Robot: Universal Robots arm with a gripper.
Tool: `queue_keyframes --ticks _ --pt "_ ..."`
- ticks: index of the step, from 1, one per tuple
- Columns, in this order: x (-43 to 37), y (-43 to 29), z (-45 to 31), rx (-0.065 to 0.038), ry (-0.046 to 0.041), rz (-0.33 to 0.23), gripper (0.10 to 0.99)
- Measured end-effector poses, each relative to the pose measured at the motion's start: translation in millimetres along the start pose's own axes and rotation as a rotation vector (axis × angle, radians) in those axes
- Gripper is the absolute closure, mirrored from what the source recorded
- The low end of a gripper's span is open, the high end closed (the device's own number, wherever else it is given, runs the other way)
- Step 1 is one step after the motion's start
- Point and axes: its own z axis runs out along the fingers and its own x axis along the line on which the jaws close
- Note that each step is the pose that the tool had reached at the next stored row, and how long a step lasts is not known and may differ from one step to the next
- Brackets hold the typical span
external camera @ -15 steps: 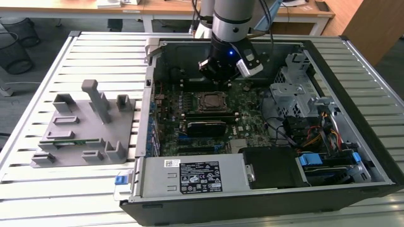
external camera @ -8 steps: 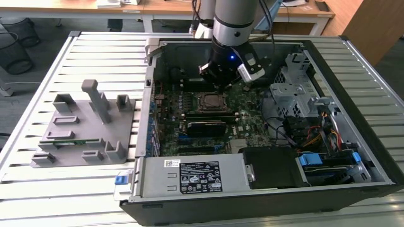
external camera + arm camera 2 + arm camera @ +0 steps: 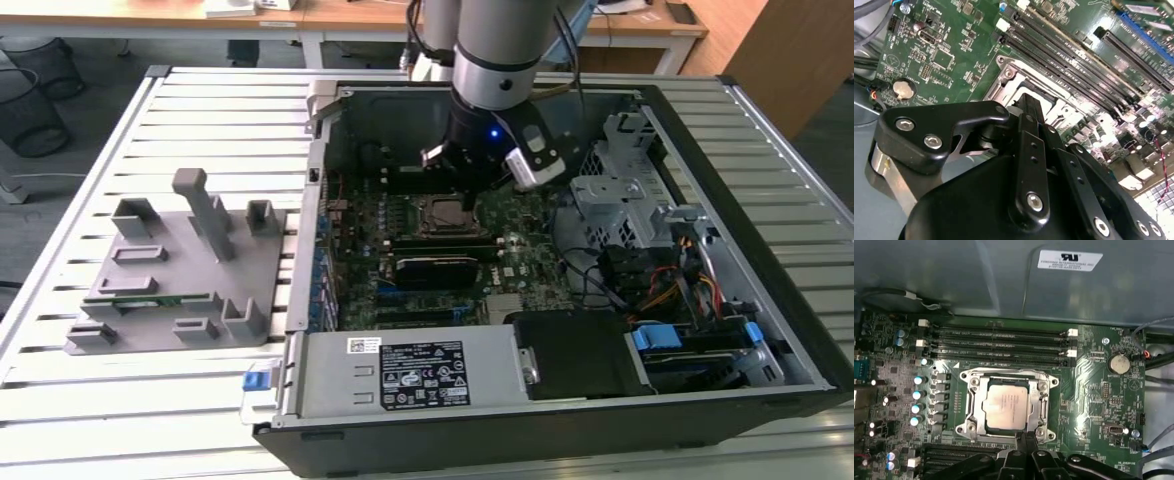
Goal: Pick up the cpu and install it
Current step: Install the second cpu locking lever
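- Hanging low inside the open black computer case, the black multi-link gripper sits directly over the socket area of the green motherboard; its fingers are pressed together, with nothing between them.
- Going left to right in the first wrist view: a column of small silver-topped capacitors stands off to one side of the gripper, then comes the silver metal socket frame, then the cpu, a small flat square chip with a pale silver-grey metal top, and last a round silver coin cell well apart on the far side.
- The cpu lies flat in the socket frame, just ahead of the gripper's tips and not held by it, so it looks already seated.
- Handling, as a judgement: light, rigid and smooth-topped, so likely slippery; its underside contacts and the socket's are fragile. The safe hold would be by two opposite edges, never by pressing the faces.
- Orientation: metal top facing up toward the gripper, sides square with the frame. Nearly square, it has no marked long axis.
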Motion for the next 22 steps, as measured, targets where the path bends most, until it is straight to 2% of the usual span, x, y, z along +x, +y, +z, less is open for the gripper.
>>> queue_keyframes --ticks 6,12,14,17,22 --pt "0.4 -7.3 -0.1 -0.002 0.0008 0.0 0.98" --pt "0.9 -18.8 -0.7 -0.005 0.0041 0.0 0.98" --pt "1.7 -19.6 -0.7 -0.005 0.004 0.001 0.98" --pt "5.5 -19.4 -0.4 -0.005 0.004 0.0 0.98" --pt "18.8 -18.9 0.6 -0.005 0.0039 0.001 0.98"
